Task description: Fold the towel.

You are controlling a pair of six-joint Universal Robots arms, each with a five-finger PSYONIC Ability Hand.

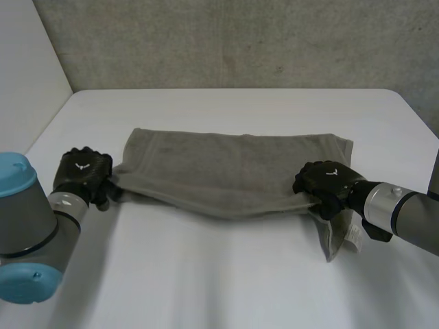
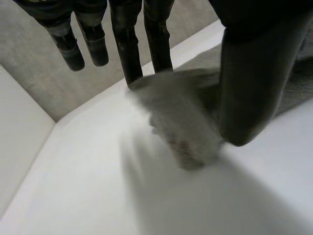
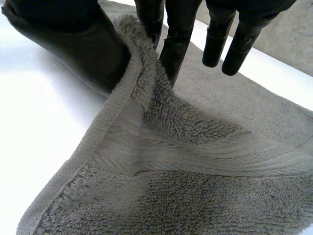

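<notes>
White table w/ grey towel: L hand open at 1 corner, R hand pinches another; tag illegible.

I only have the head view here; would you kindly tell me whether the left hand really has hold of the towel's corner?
Observer: No. The left wrist view shows the left hand open, the corner of the towel loose between its thumb and fingers.
Operator: Thank you. Does the right hand grip the towel?
Observer: It does. In its wrist view the right hand pinches the towel's hemmed edge between thumb and fingers, and the cloth bunches up there.
Operator: Are all of its fingers on the cloth?
Observer: No, the outer ones hang straight, clear of the towel.
</notes>
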